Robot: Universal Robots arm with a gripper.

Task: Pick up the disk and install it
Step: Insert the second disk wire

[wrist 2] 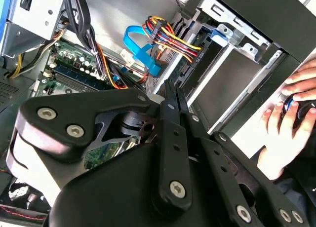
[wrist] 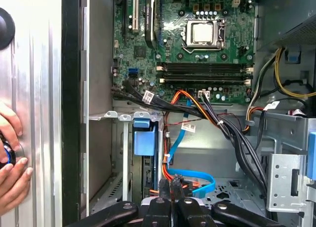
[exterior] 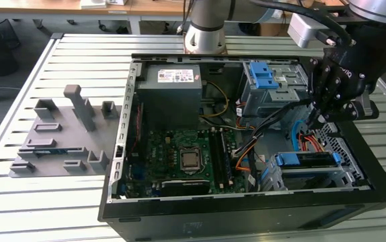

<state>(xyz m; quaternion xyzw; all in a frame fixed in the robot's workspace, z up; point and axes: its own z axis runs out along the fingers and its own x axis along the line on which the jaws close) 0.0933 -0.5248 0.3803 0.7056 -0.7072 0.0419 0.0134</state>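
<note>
1. You're in a robotics lab or workshop: the open computer case lies on a slatted metal table.
2. Grey fixture block sits beside the case.
3. Wooden desks stand behind the arm's base.
4. Your hand is over the case.

- The arm reaches in from the far side, its wrist bent downward at the exterior view's right.
- The gripper points down, its black fingers nearly closed, with a small gap between them.
- A person's hand rests with fingers curled.
</note>
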